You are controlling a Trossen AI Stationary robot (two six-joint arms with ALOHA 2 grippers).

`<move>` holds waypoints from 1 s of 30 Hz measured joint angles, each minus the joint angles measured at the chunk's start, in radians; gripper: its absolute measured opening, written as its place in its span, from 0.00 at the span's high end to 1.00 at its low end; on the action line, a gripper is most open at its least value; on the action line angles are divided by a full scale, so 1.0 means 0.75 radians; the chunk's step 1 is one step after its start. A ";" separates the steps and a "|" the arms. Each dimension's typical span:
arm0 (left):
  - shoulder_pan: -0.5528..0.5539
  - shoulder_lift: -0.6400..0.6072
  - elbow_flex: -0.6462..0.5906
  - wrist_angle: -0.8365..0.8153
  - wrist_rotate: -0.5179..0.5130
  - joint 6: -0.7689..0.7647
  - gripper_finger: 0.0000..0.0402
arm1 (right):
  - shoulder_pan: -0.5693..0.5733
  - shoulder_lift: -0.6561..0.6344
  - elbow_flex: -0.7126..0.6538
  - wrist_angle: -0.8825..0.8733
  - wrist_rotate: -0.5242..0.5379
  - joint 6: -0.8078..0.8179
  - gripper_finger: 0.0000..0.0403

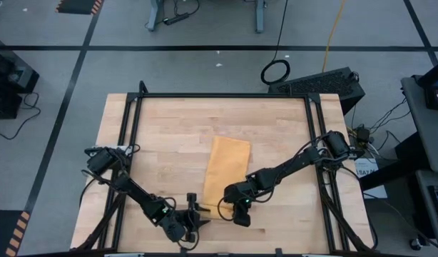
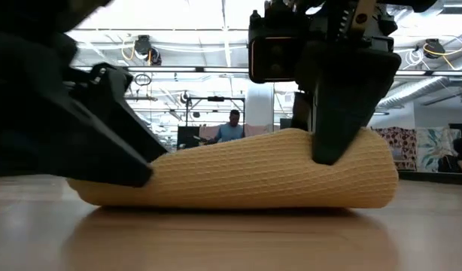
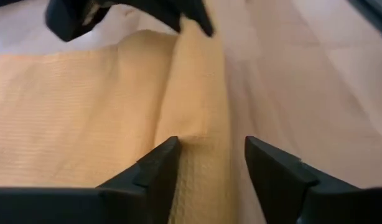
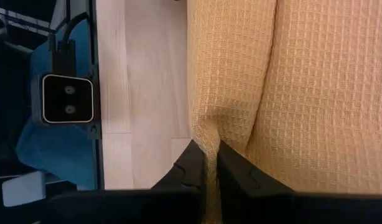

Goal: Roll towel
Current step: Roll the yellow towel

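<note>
At the lower middle of the high view, the towel (image 1: 227,173) lies on the worktop (image 1: 169,135), its near edge turned over into a first roll. The right gripper (image 4: 211,163) is clenched on that rolled edge. The left gripper (image 3: 206,163) straddles the same edge, jaws parted, not yet gripping. To roll well, I'd say both should hold level and advance together, keeping the tube tight. Only the low view shows the roll's height; only the right wrist view shows cloth pinched between the fingers.

Bright, even overhead light, ceiling lamps (image 2: 144,45) glaring in the low view, near arms blurred there
</note>
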 joint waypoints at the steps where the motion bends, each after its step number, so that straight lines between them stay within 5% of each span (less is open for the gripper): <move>1: 0.012 -0.001 0.000 -0.002 0.013 0.000 0.56 | 0.002 0.000 0.000 -0.001 0.000 0.008 0.97; 8: 0.058 -0.002 0.001 -0.079 0.128 -0.004 0.64 | 0.007 0.000 0.000 -0.001 0.001 0.017 0.97; 14: 0.008 -0.027 0.001 -0.084 0.140 0.008 0.46 | 0.008 -0.001 0.001 -0.001 0.001 0.007 0.97; 21: -0.037 -0.041 0.002 -0.150 -0.035 0.070 0.27 | 0.008 -0.001 0.001 -0.004 0.003 -0.011 0.97; 26: 0.008 -0.041 0.001 -0.226 0.000 0.068 0.29 | 0.008 -0.001 0.001 -0.003 0.008 -0.025 0.97; 30: 0.066 -0.045 0.002 -0.230 0.178 0.066 0.40 | 0.008 -0.001 0.001 -0.004 0.011 -0.028 0.97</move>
